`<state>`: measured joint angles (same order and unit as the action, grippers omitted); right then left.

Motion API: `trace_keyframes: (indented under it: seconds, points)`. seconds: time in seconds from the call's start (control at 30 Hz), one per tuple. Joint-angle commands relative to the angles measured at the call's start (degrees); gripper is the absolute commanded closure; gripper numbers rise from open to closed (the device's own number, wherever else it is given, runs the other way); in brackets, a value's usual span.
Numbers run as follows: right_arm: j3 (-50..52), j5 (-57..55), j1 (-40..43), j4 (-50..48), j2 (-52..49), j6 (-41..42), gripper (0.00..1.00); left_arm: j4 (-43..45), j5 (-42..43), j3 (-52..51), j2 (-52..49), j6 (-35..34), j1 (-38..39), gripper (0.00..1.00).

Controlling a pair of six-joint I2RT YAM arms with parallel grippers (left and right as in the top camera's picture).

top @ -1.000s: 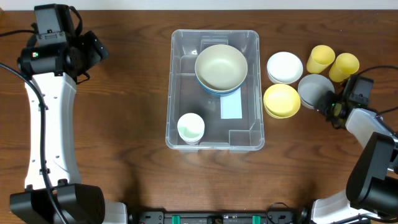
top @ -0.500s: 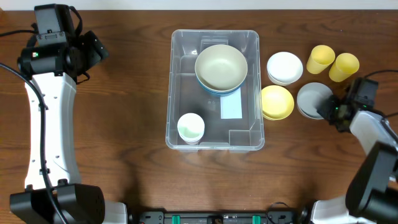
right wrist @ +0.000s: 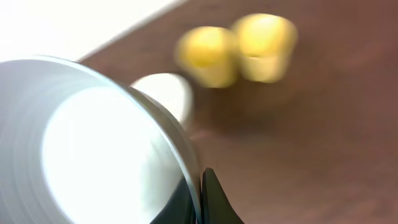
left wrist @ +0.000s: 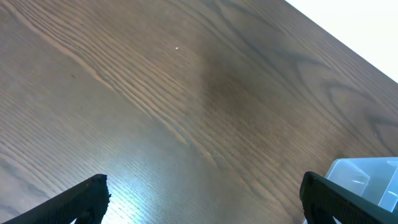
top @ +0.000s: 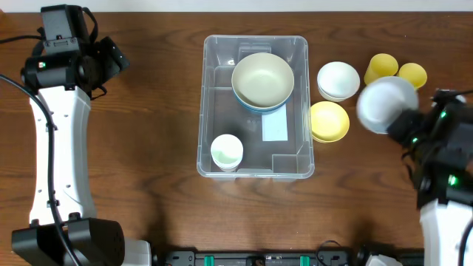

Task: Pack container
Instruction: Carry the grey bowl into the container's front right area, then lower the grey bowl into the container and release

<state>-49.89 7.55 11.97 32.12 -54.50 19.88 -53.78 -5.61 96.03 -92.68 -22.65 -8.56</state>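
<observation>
The container sits mid-way along the worktop. The right jaws pinch a grey bowl by its rim, seemingly lifted near the right edge. Held at one edge, it could tilt, slip, or clip the container's wall. The left jaws gape empty near the far-left corner.

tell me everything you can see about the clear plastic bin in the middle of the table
The container is a large clear plastic bin, rectangular with rounded corners and moulded steps inside, a pale label on its base. It sits upright and lidless on the wooden table. Inside, a cream bowl nested in a blue one lies at the far end; a small white cup stands near the front left corner. A yellow bowl sits close beside its right wall.
</observation>
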Motion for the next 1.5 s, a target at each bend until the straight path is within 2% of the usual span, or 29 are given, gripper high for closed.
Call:
trace_keyframes:
  seconds: [0.0, 0.2, 0.33, 0.53, 0.7, 0.93, 1.33, 1.47]
  points:
    - [-2.14, 2.99, -7.45, 2.84, 3.06, -2.16, 0.99, -0.17, -0.94, 0.52, -0.55, 0.13, -0.15, 0.02]
    - [-7.98, -1.79, -23.1, 7.43, 0.26, -3.32, 0.99, -0.17, -0.92, 0.52, -0.55, 0.13, -0.15, 0.02]
    - [-13.73, -9.84, -32.96, 11.67, -6.6, -4.37, 0.99, -0.17, -0.92, 0.52, -0.55, 0.13, -0.15, 0.02]
    - [-23.58, -15.32, -40.83, 20.39, -19.76, -5.42, 0.99, -0.17, -0.92, 0.52, -0.55, 0.13, -0.15, 0.02]
    - [-29.38, -16.87, -43.58, 23.56, -29.88, -5.4, 0.99, -0.17, -0.94, 0.52, -0.55, 0.13, -0.15, 0.02]
    - [-30.03, -17.0, -43.95, 22.8, -38.16, -5.38, 0.99, -0.17, -0.92, 0.52, -0.55, 0.13, -0.15, 0.02]
    - [-30.03, -16.98, -44.02, 22.69, -47.21, -5.38, 0.99, -0.17, -0.92, 0.52, -0.55, 0.13, -0.15, 0.02]
    - [-30.03, -16.98, -44.02, 22.21, -47.5, -5.4, 0.92, -0.17, -0.92, 0.52, -0.55, 0.13, -0.15, 0.02]
